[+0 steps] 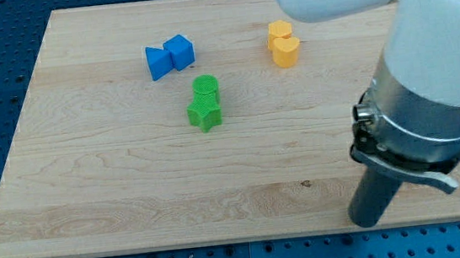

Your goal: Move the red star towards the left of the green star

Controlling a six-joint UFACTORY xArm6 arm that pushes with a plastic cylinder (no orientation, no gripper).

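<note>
Since I cannot see the red star anywhere, the first thing that could go wrong is that I push blind. It may be hidden behind my big arm (436, 67), which covers the view's right side, or it may not be on the worktop (91, 176) at all; I cannot tell which. My arm has no jaws to open or shut, only a dark rod, and my tip (366, 221) sits near the view's bottom right, close to the worktop's edge and well apart from every block I can see. The green star (204, 113) lies near the middle, touching a green round block (205, 85) just above it. If I drag the red star straight across from the right, I think it could bump the green star and shove it away, so the goal spot would move too. I would have to go round, above or below the green pair. Going above is tight, because two blue blocks (169, 57) sit up and to the left, and two yellow blocks (283, 42) sit up and to the right. A star has points, so it may also spin and slip off my tip.
</note>
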